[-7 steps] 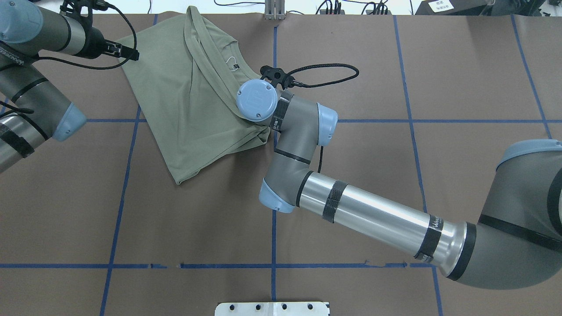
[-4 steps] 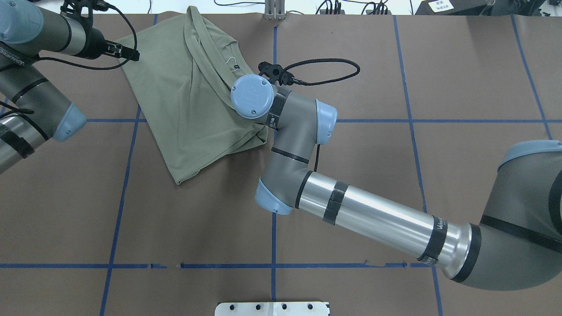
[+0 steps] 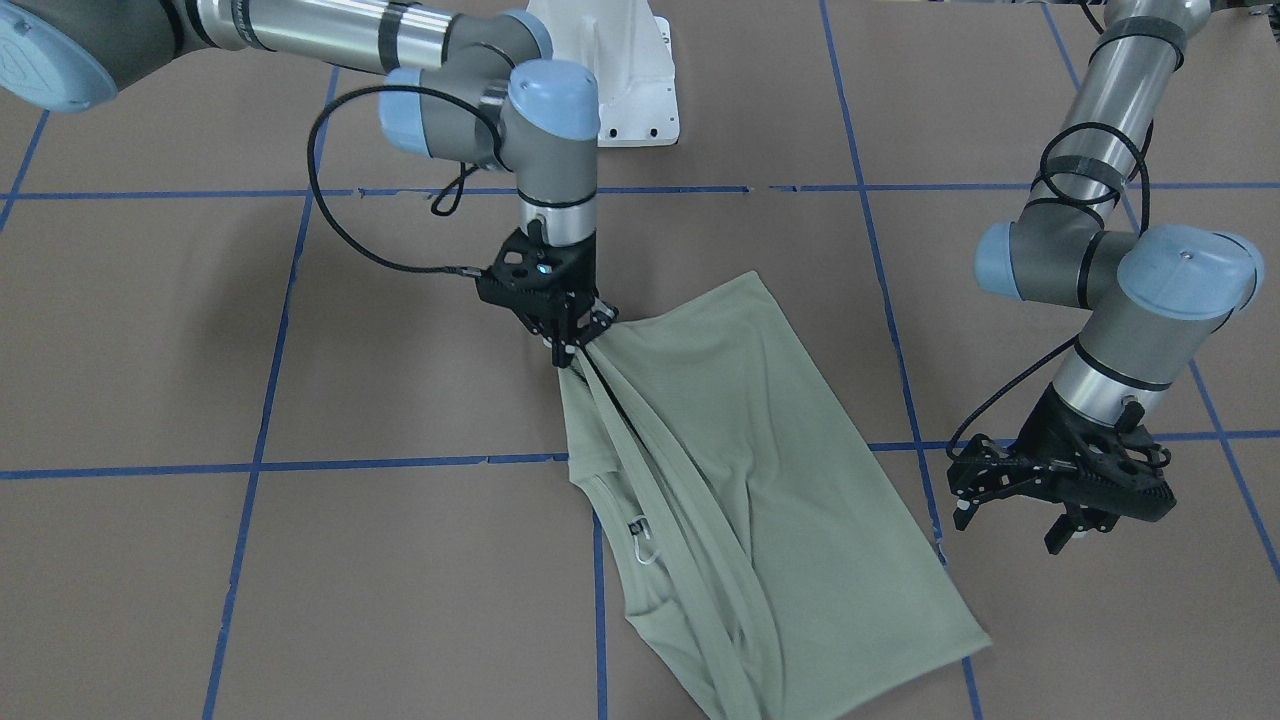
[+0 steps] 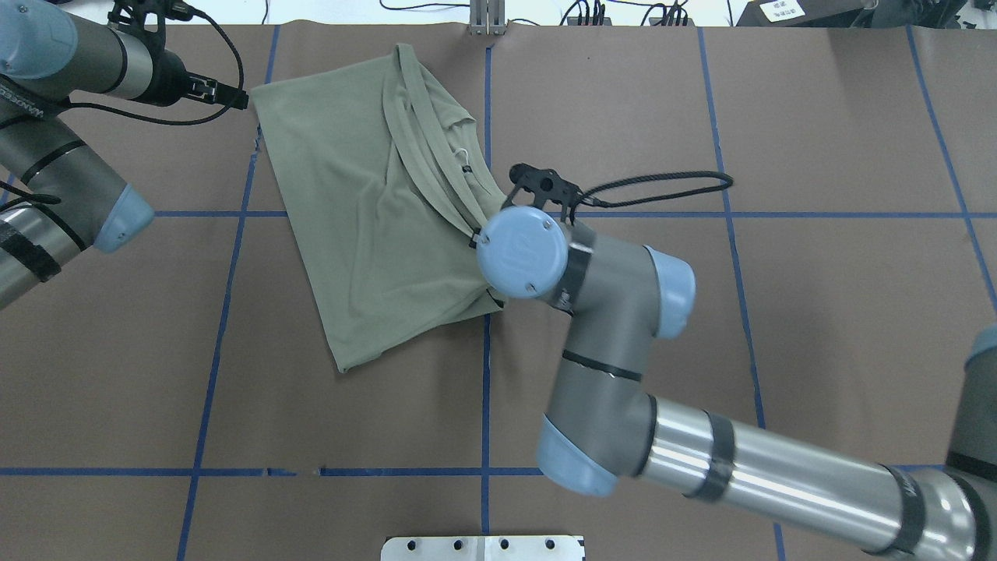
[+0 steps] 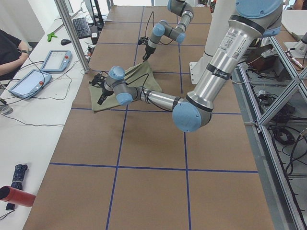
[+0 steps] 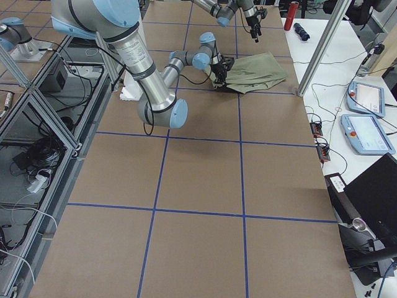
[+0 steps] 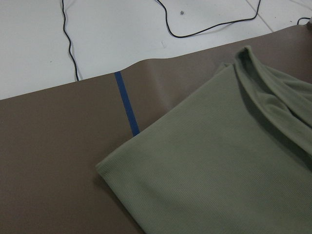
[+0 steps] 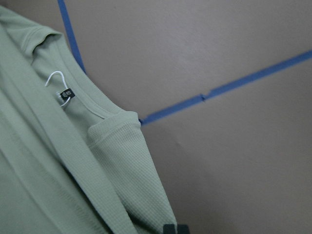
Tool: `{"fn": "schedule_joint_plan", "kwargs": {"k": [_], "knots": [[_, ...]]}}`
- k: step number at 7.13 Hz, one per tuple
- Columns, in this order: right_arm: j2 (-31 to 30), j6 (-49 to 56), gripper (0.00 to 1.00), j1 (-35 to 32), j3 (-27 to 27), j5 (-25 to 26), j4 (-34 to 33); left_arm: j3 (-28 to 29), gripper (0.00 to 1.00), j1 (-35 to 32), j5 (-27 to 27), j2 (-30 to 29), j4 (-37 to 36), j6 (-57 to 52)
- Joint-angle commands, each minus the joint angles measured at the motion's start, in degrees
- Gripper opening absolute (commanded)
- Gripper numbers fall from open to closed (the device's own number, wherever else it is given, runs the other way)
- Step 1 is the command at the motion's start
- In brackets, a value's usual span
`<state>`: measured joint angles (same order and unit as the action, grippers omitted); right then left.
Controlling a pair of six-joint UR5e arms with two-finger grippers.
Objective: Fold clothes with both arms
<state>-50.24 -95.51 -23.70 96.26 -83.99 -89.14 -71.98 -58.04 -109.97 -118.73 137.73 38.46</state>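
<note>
The shirt [image 4: 366, 234] lies folded on the table [image 4: 779, 312], slanting across a tape line [image 4: 701, 214], with its collar [image 8: 92, 105] and white loop [image 8: 54, 78] towards the right arm. The right gripper [image 3: 572, 352] is clamped on bunched fabric at the shirt's edge beside the collar. The left gripper [image 3: 1010, 525] hangs spread and empty just off the shirt's far left corner

The table [image 4: 841, 335] is covered with brown paper and divided into squares by blue tape lines [image 4: 857, 214]. The green shirt [image 4: 350, 234] lies partly folded on its far-left section, near the edge.
</note>
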Motion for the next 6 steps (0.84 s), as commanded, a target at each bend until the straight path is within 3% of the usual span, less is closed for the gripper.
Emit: {"fn": "schedule_joint_plan", "kwargs": {"k": [1,3,5,6], "knots": [[-12.8,-4.7,0.0,8.4,19.2,6.2,-7.2,0.3,1.0,0.5,0.0,1.8,3.8,0.1],[-13.2,-10.1,0.0,15.2,20.1,11.6,-9.5,0.3,1.0,0.5,-0.1,1.8,4.4,0.1],[-13.3,-11.2,0.0,17.2,20.1,12.7,-9.6,0.2,1.0,0.5,-0.1,1.8,4.4,0.1],[-14.1,-10.4,0.99,17.7,20.2,12.5,-9.6,0.1,1.0,0.5,-0.1,1.8,4.5,0.1]]}}
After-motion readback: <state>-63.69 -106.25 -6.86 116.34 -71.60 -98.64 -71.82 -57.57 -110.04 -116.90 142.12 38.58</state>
